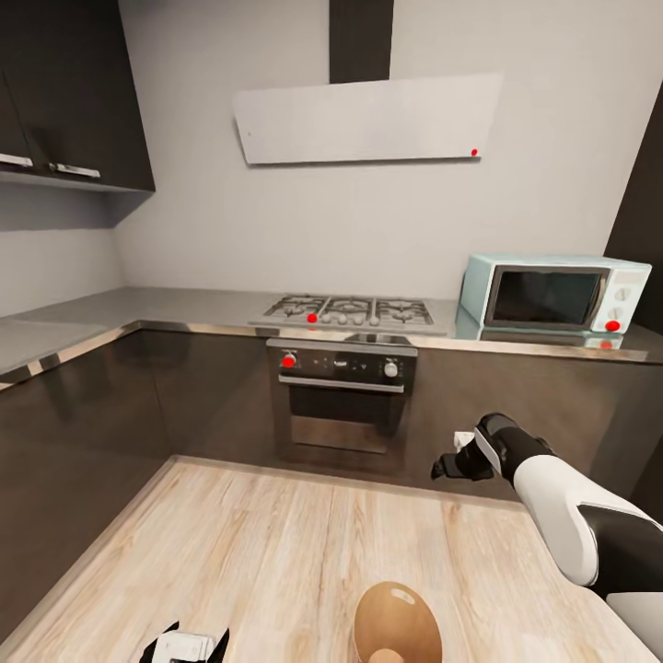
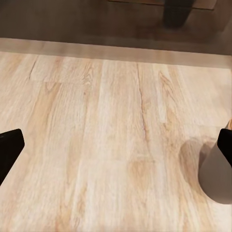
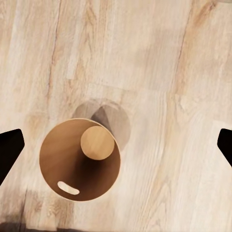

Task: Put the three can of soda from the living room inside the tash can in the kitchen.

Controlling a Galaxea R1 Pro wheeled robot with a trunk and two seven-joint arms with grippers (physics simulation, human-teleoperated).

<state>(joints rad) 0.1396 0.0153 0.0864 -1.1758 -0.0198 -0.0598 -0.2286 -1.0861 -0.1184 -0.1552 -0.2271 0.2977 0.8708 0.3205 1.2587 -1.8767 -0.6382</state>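
Below the open right tool point(image 3: 116, 145), the tash can point(image 3: 79, 160) stands, seemingly empty.

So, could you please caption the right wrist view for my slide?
Right gripper, fingers spread, above the tash can on the kitchen's pale wood floor.

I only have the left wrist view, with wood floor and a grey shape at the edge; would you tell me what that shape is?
Observer: It is the tash can, standing on the floor in front of the oven.
Operator: Is the right gripper holding anything?
Observer: No, the right gripper is open and empty, its fingers spread wide.
Operator: What is inside the bin?
Observer: From above, its orange-brown wall and round base show bare.
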